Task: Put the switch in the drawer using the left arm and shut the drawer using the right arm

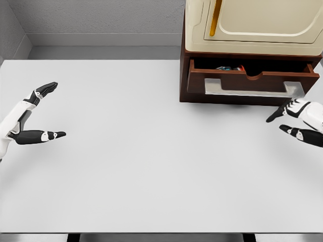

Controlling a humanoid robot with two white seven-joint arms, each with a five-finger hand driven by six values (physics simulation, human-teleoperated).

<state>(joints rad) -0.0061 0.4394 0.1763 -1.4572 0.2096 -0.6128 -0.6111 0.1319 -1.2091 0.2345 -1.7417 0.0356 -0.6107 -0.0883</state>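
Near: I see left hand (31,113) low at table's (131,166) left edge, fingers spread wide, holding nothing. Right hand (299,121) at right edge, fingers loosely open, empty, just below drawer handle (252,88). Far: drawer (252,75) partly pulled out; switch (229,67) already lies inside, only sliver showing. My worry: right fingers catch under handle or push off-centre, drawer jams askew. Cabinet (250,55) may slide back under hard shove, cream appliance (255,22) on top with it.
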